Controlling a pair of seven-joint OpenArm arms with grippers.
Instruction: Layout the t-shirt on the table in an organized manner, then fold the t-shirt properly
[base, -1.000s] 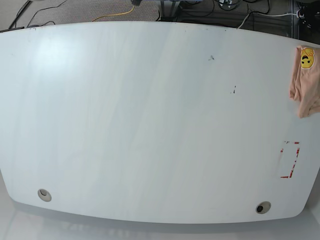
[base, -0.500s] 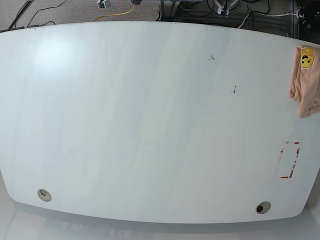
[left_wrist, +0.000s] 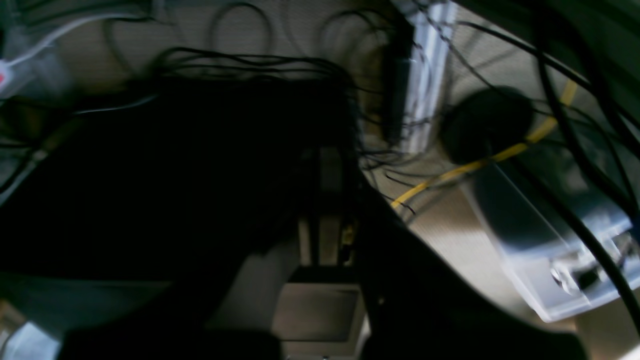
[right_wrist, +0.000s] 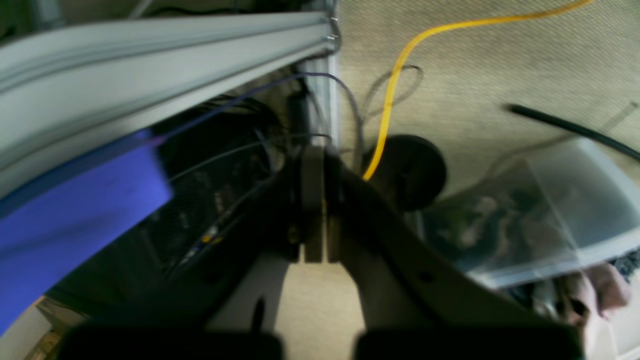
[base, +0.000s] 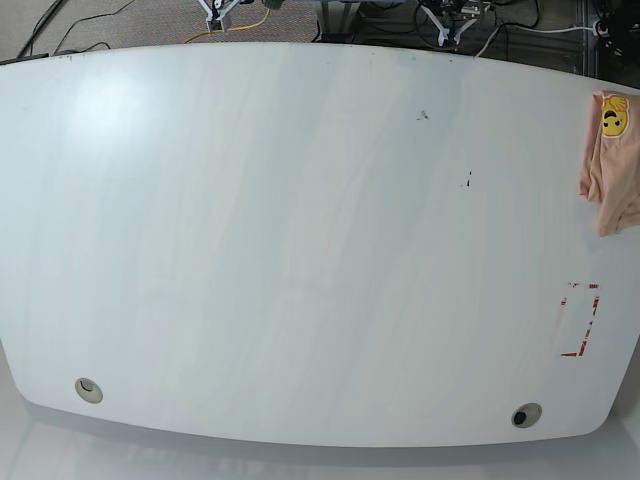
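Observation:
The peach t-shirt (base: 612, 165) lies bunched at the far right edge of the white table (base: 300, 240), its yellow smiley print facing up and part of it cut off by the frame. Both arms are beyond the table's far edge and away from the shirt. My right gripper (base: 219, 12) shows at the top left of the base view and my left gripper (base: 448, 14) at the top right. In the right wrist view the right gripper (right_wrist: 314, 210) is shut on nothing, over the floor. In the dark left wrist view the left gripper (left_wrist: 324, 200) also looks shut and empty.
A red tape rectangle (base: 580, 320) marks the table's right side, and two grommets (base: 88, 390) (base: 525, 415) sit near the front edge. Behind the table are cables, a yellow cord (right_wrist: 395, 85), a clear plastic bin (right_wrist: 540, 215) and an aluminium frame bar (right_wrist: 150, 55).
Both grippers have come further into the base view at the table's far edge. The t-shirt has not moved.

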